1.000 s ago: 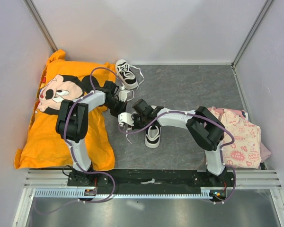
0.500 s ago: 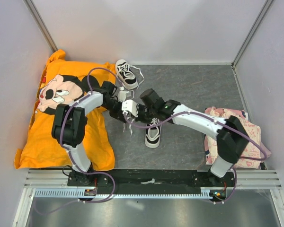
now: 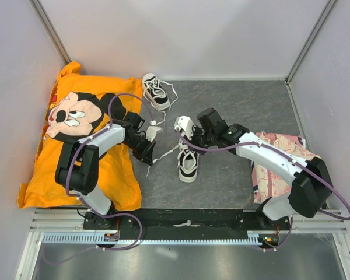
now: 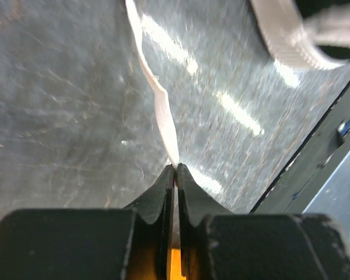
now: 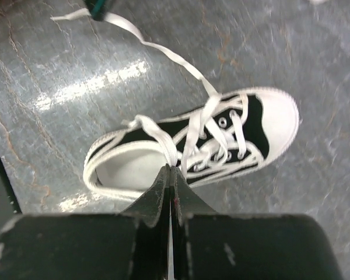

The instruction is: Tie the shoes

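One of the shoes [image 3: 188, 164], black with a white toe cap, lies on the grey table mid-scene; the right wrist view shows it [image 5: 245, 131] just past my jaws. My right gripper [image 3: 181, 128] [image 5: 171, 169] hovers above it, shut on one white lace end [image 5: 157, 137]. My left gripper [image 3: 150, 157] [image 4: 175, 168] is low to the shoe's left, shut on the other lace end [image 4: 157, 93], which stretches back to the shoe [image 3: 166, 151]. The second shoe [image 3: 156, 91] lies apart at the back, by the orange cloth.
An orange cartoon-mouse shirt [image 3: 70, 146] covers the left of the table under my left arm. A pink patterned garment [image 3: 289, 169] lies at the right under my right forearm. Grey walls close in three sides; a black rail [image 3: 186, 219] runs along the near edge.
The two grippers, close together before, have drawn apart: the right one shut and swung right and back, the left pulled straight toward the near edge. The laces now stretch out from the shoe.
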Controlling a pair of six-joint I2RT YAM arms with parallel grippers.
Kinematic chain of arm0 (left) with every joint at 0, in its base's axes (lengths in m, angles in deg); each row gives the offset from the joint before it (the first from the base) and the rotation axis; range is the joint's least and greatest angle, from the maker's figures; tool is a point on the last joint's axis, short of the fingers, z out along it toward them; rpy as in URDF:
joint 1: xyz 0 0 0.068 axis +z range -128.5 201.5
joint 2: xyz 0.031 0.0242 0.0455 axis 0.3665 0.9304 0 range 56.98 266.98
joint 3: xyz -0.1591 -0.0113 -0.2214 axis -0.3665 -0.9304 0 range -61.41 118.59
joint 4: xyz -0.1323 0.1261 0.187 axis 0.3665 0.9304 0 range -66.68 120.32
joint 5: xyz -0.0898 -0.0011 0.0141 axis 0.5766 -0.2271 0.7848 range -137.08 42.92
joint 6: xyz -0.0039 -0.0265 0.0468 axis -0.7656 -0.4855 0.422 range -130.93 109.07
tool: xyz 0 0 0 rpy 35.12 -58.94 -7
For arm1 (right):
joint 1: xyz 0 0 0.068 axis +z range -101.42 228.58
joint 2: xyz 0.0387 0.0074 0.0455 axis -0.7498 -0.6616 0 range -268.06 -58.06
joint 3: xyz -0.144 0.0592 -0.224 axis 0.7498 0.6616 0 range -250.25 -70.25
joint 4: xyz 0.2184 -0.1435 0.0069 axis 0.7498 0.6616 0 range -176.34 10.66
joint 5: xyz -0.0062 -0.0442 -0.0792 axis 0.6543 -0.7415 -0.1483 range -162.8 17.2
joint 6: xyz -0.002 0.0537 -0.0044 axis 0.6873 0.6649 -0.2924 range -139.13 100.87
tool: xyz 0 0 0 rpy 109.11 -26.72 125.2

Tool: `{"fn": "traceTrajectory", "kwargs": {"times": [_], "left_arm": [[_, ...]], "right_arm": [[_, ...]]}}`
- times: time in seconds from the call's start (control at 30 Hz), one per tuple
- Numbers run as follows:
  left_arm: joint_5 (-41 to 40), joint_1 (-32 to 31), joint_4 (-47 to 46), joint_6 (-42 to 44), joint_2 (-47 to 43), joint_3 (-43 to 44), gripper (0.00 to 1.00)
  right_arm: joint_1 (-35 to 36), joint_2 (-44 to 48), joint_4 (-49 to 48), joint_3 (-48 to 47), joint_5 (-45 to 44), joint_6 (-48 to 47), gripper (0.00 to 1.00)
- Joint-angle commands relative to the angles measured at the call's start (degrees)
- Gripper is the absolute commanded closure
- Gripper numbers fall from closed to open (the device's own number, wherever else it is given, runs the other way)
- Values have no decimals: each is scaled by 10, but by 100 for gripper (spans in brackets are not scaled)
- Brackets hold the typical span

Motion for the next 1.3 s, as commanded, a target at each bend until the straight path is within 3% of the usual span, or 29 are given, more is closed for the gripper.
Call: {"fn": "traceTrajectory", "kwargs": {"times": [0.0,0.13,0.2,0.37,0.4,0.43,0.47,0.67,0.77,0.9,1.1,1.27], "left_arm": [[-13,-1,-13,67,-49,-37,90],[0,-1,-37,79,-79,-54,88],[1,0,-57,86,-112,-69,80],[51,-1,-132,113,-208,-87,51],[83,-1,-141,121,-225,-90,42],[95,-1,-152,128,-247,-90,19],[108,0,-177,133,-255,-91,17],[230,-29,-257,121,-237,-78,19],[198,-78,-363,110,-241,-103,26],[97,-152,-538,134,-247,-162,33],[-3,-222,-647,223,-231,-203,48],[9,-232,-662,236,-211,-209,55]], "right_arm": [[-27,26,19,14,39,61,100],[-60,15,22,18,71,92,100],[-74,6,21,14,86,104,100],[-82,-9,19,6,133,141,100],[-82,-11,19,6,139,144,100],[-82,-12,19,7,141,147,100],[-85,-14,18,6,146,154,100],[-103,-20,15,10,173,178,100],[-116,-30,15,9,188,199,100],[-134,-49,15,5,225,227,100],[-161,-81,12,-5,279,280,100],[-177,-97,3,-5,310,303,100]]}}
